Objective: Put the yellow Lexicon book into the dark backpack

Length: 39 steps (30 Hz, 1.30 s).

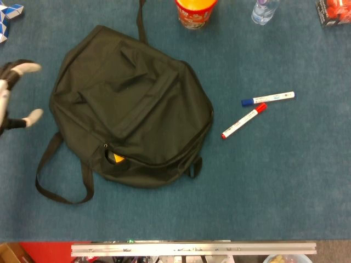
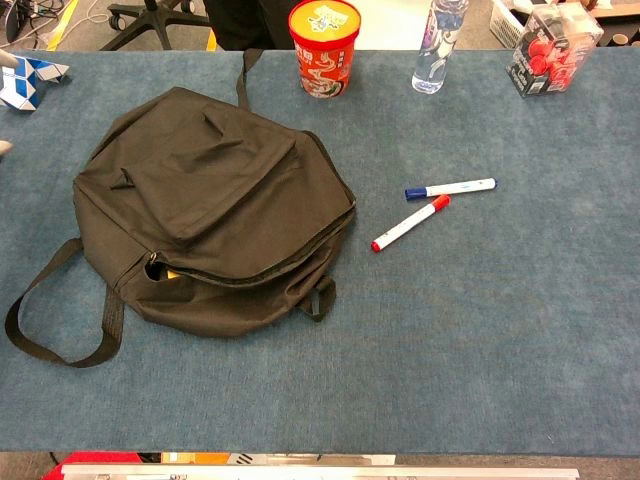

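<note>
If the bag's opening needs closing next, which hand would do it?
Probably the left hand: it shows open at the table's left edge, beside the dark backpack, whose gap still shows a bit of yellow book. The right hand is out of view.

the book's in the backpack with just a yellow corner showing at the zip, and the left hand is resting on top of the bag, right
Not quite. The book does show only a yellow corner at the backpack's zip opening, but the left hand is not on the bag. The head view shows it off to the bag's left, apart from it, fingers spread and holding nothing.
</note>
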Each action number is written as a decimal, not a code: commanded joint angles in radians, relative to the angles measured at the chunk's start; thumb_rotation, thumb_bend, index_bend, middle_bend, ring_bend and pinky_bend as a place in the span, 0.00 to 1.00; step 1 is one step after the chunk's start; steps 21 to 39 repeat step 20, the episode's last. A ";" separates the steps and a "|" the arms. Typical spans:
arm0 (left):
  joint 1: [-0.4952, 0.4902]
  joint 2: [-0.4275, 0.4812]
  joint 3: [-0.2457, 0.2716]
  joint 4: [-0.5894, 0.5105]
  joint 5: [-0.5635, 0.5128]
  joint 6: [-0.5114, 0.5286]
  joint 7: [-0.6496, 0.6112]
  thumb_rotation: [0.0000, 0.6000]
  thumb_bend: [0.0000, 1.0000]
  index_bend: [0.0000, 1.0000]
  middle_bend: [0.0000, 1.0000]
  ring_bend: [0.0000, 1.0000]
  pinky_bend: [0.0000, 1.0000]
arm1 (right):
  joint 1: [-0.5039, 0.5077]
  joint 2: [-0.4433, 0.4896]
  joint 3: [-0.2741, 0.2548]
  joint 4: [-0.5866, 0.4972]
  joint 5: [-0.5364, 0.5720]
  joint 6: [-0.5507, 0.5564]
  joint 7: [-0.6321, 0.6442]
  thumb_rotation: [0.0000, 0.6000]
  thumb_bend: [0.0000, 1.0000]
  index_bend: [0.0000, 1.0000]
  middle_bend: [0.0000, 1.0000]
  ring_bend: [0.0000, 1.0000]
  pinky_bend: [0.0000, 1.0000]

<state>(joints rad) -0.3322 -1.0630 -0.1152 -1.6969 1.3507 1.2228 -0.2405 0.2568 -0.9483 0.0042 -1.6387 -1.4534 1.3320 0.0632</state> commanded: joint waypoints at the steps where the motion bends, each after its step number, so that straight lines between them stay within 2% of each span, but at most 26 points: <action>1: 0.064 -0.019 0.024 0.053 0.048 0.100 0.031 1.00 0.21 0.26 0.20 0.16 0.26 | -0.031 0.012 -0.003 -0.011 -0.003 0.037 0.006 1.00 0.27 0.49 0.49 0.35 0.49; 5: 0.109 -0.009 0.038 0.069 0.071 0.167 0.019 1.00 0.21 0.27 0.21 0.16 0.26 | -0.068 0.023 -0.001 -0.019 -0.006 0.085 0.005 1.00 0.27 0.49 0.49 0.35 0.49; 10: 0.139 0.014 0.049 0.064 0.079 0.195 0.026 1.00 0.21 0.27 0.21 0.16 0.26 | -0.093 0.026 0.004 -0.022 -0.009 0.111 0.002 1.00 0.27 0.49 0.49 0.35 0.49; 20: 0.155 0.030 0.044 0.053 0.054 0.187 0.035 1.00 0.21 0.27 0.21 0.16 0.26 | -0.096 0.011 0.026 -0.018 -0.023 0.113 -0.010 1.00 0.26 0.49 0.49 0.35 0.49; 39: 0.155 0.030 0.044 0.053 0.054 0.187 0.035 1.00 0.21 0.27 0.21 0.16 0.26 | -0.096 0.011 0.026 -0.018 -0.023 0.113 -0.010 1.00 0.26 0.49 0.49 0.35 0.49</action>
